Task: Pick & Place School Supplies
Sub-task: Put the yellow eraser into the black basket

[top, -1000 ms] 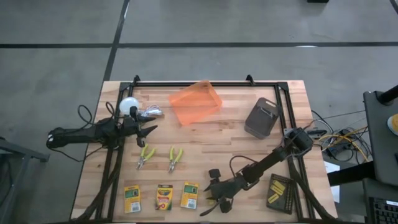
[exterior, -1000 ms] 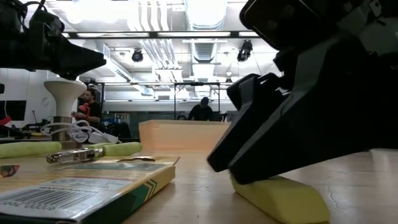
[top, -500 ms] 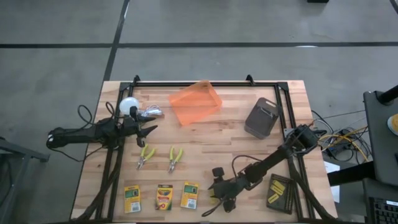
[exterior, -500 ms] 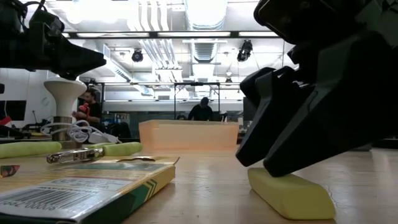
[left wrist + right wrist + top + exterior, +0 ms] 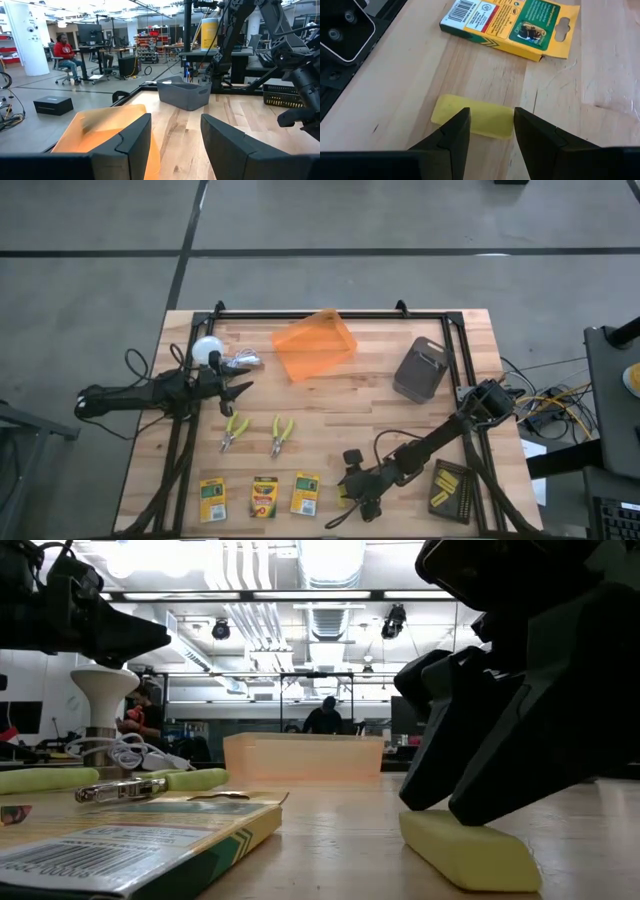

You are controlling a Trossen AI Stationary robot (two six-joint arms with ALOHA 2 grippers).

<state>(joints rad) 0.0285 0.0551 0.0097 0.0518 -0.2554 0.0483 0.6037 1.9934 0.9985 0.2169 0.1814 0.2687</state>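
Observation:
A small yellow block lies flat on the table near its front edge, right of three crayon boxes. My right gripper is open, and its fingers stand right over the block. The nearest crayon box lies flat just beyond the block. Two yellow-handled pliers lie behind the boxes. More yellow blocks sit in a black tray at the front right. My left gripper is open and empty, above the table by the white ball. My right gripper's fingers come slanting down from the table's right side onto the yellow block. In the low view a fingertip seems to meet the block's top, but I cannot tell whether it touches. The block lies flat on the table.
A translucent orange bin stands at the far middle and a grey box to its right. The black tray is at the front right. A black frame runs around the table. People sit in the room beyond.
My right gripper has moved a little toward the table's right edge. The yellow block under it has slid the same way and still lies flat on the table.

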